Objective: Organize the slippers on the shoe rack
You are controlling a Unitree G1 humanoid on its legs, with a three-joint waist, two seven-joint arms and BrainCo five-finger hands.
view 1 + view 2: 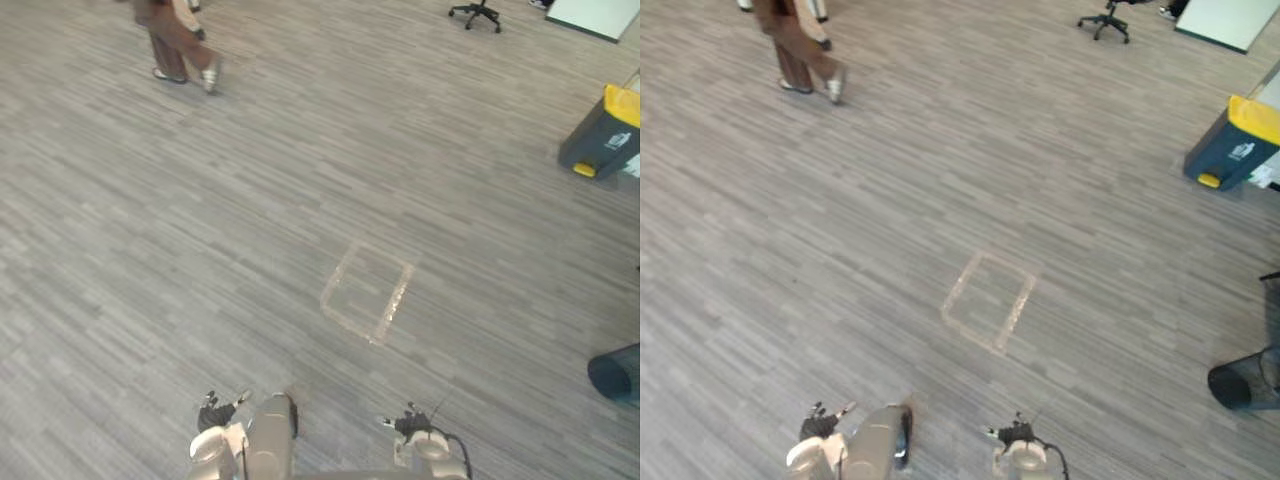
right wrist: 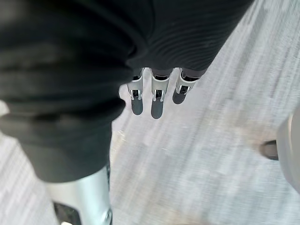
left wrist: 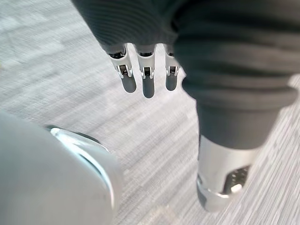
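Observation:
My left hand [image 3: 146,79] hangs over grey striped carpet, its fingers [image 3: 129,77] straight and its thumb [image 3: 220,173] held apart, with nothing in it. My right hand [image 2: 157,98] hangs the same way above the carpet, fingers [image 2: 180,91] straight and thumb [image 2: 82,197] apart, also holding nothing.
A taped rectangle [image 1: 367,292] marks the carpet ahead of me. A person [image 1: 180,45] walks at the far left. At the far right stand an office chair [image 1: 477,13] and a dark bin with a yellow lid [image 1: 603,135]. A dark round bin [image 1: 617,372] stands at the right edge.

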